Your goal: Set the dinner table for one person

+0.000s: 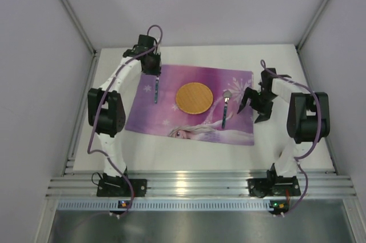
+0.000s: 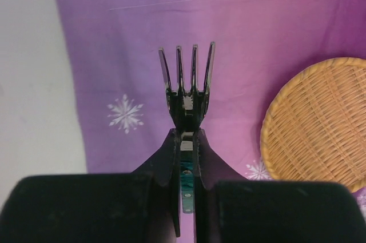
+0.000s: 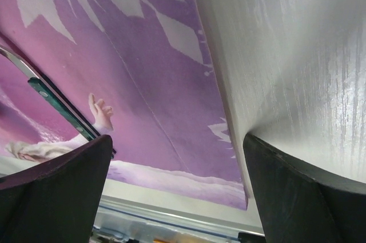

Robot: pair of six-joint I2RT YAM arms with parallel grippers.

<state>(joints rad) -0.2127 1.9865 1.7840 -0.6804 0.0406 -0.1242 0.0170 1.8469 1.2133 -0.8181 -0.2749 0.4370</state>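
A: Far left first, the white matte surface (image 1: 189, 160) runs wide under everything, a plain rectangle reaching from the arm bases to the back wall.

B: And on it lies the placemat (image 1: 171, 111), purple fading to pink, smooth, with white snowflakes and a cartoon princess along the near edge.

A: Over its left part is the left gripper (image 1: 153, 71). What's it doing?

B: Pressed tight on a fork (image 1: 155, 90). The wrist view shows it well: the left gripper (image 2: 184, 134) pinches the fork (image 2: 186, 103) just behind the head, four slim dark glossy tines pointing away, a teal strip of handle between the black fingers.

A: Does the fork touch the mat?

B: I can't tell from here.

A: Moving to the centre.

B: A round woven plate (image 1: 193, 98), tan wicker in a tight basket weave with a raised rim, flat on the placemat. The fork is beside it on the left, apart.

A: Right of it?

B: A spoon (image 1: 225, 108), pale oval bowl away from the arms, dark slender handle, lying on the mat just beside the plate.

A: And the far right?

B: The right gripper (image 1: 250, 112), black fingers spread wide with nothing between them, over the placemat's right edge where purple meets the white surface.
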